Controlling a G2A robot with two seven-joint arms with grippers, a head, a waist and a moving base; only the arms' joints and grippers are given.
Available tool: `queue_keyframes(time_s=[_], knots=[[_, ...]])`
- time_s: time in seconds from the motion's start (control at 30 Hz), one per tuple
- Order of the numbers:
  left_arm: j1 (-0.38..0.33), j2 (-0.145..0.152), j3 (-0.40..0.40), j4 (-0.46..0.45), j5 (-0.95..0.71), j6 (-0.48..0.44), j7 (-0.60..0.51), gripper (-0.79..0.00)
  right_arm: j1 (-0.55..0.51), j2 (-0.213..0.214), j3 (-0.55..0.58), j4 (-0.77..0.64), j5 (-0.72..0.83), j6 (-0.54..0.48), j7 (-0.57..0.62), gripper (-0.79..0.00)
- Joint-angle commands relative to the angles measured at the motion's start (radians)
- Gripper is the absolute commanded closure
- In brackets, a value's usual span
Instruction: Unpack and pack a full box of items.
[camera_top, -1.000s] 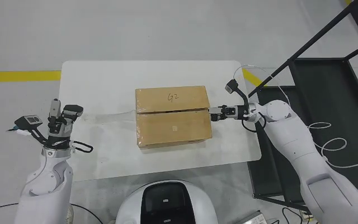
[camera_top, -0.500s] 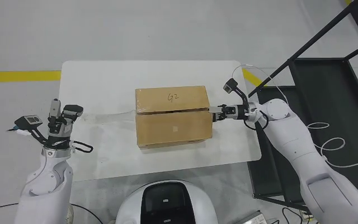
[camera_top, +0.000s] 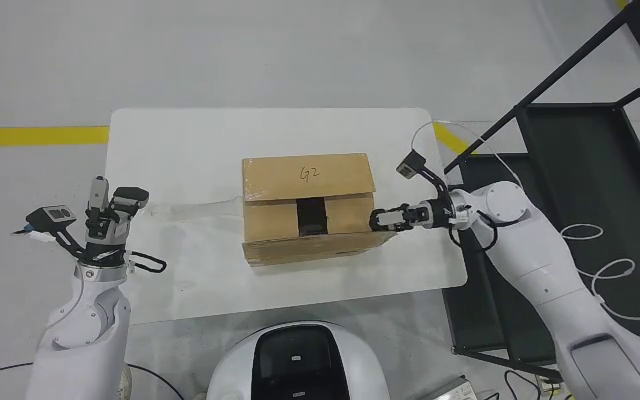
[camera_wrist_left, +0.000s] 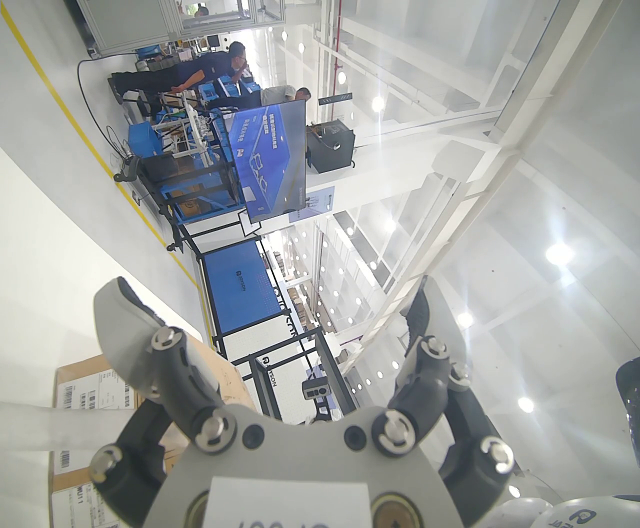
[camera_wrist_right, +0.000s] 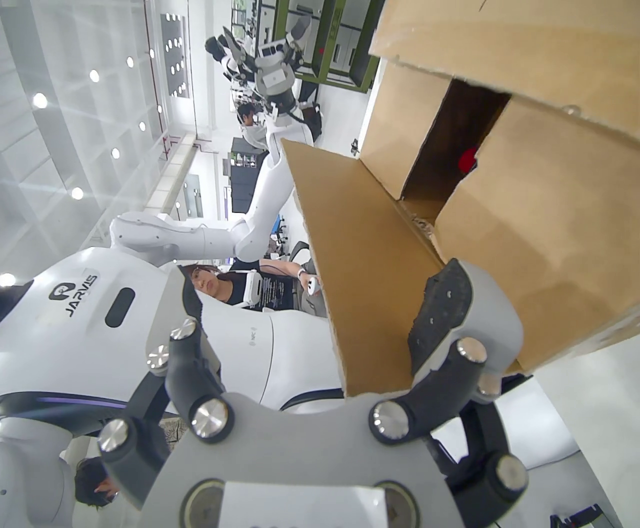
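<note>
A brown cardboard box (camera_top: 305, 180) stands in the middle of the white table (camera_top: 170, 140). Its near top flap (camera_top: 345, 212) is lifted, and a dark gap (camera_top: 312, 215) shows between the two flaps. My right gripper (camera_top: 384, 218) is at the box's right end, open, with the raised flap (camera_wrist_right: 350, 260) standing between its fingers (camera_wrist_right: 445, 305). Something red (camera_wrist_right: 467, 159) shows inside the box. My left gripper (camera_top: 112, 200) is open and holds nothing at the table's left edge, pointing upward (camera_wrist_left: 270, 300); a labelled end of a cardboard box (camera_wrist_left: 85, 390) shows behind it.
A black metal rack (camera_top: 565, 150) stands close to the table's right edge, with a loose white cable (camera_top: 600, 262) hanging by the right arm. A clear plastic strip (camera_top: 190, 210) lies on the table left of the box.
The box was shut a second ago. The near flap has lifted and a dark gap has opened, while my right gripper moved toward the table's near side along the box's right end. The left arm kept still.
</note>
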Motion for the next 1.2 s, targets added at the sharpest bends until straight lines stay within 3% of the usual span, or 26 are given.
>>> queue_keyframes(time_s=[0.0,0.43,0.53,0.77,1.17], knots=[[0.000,0.000,0.000,0.000,0.000,0.000,0.000,-0.785,-0.013,0.008,-0.008,-0.027,-0.023,0.006,0.006,-0.785],[0.000,0.000,0.000,0.000,0.000,0.000,0.000,-0.785,-0.031,0.033,-0.133,-0.082,-0.187,-0.002,-0.003,-0.785],[0.000,0.000,0.000,0.000,0.000,0.000,0.000,-0.785,-0.020,0.024,-0.165,-0.054,-0.280,-0.051,-0.052,-0.785],[0.000,0.000,0.000,0.000,0.000,0.000,0.000,-0.785,-0.011,0.007,-0.215,-0.074,-0.429,-0.026,-0.161,-0.785],[0.000,0.000,0.000,0.000,0.000,0.000,0.000,-0.785,-0.077,0.027,-0.171,-0.170,-0.425,-0.077,-0.117,-0.785]])
